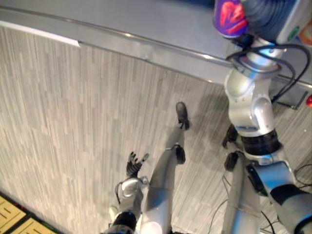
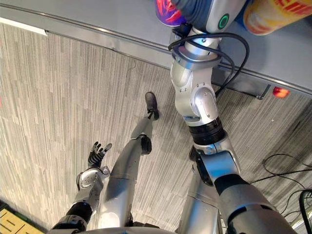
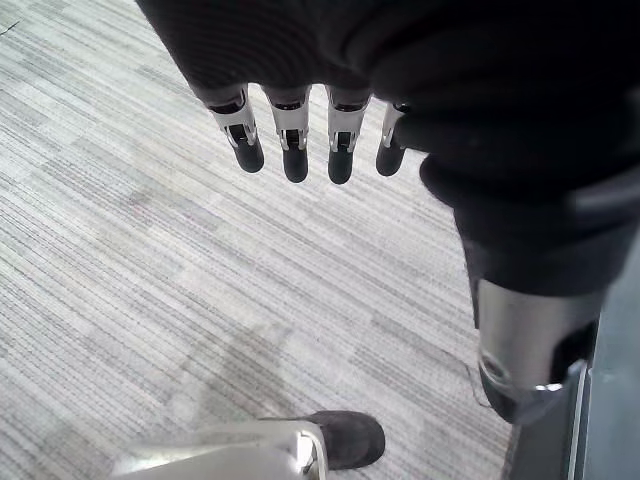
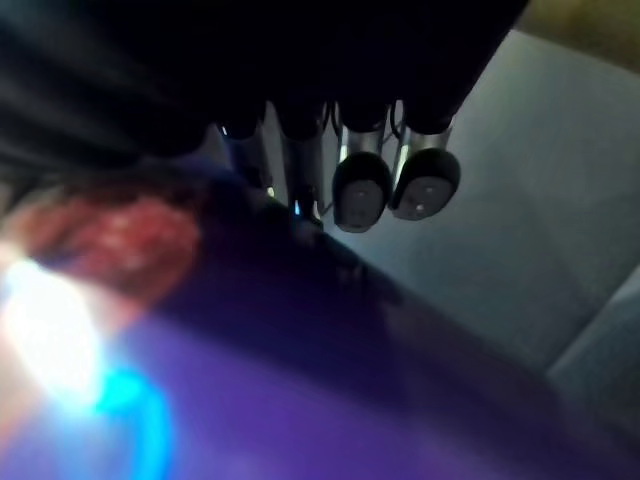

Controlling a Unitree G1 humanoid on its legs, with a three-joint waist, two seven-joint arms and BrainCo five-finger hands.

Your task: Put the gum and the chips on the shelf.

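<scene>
Past the front edge of the shelf (image 1: 146,29), the purple chips can (image 1: 230,18) is carried against the right hand (image 4: 362,190); whether it is clamped there cannot be told. Placing is judged to be in hand: the can must next be set upright and released. Close contact is shown by the right wrist view, where the eye views are blocked. The left hand (image 3: 290,150) is hung spread and empty above the floor (image 3: 150,250).

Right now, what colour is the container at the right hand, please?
The purple container has red-pink patches; left eye view.
</scene>
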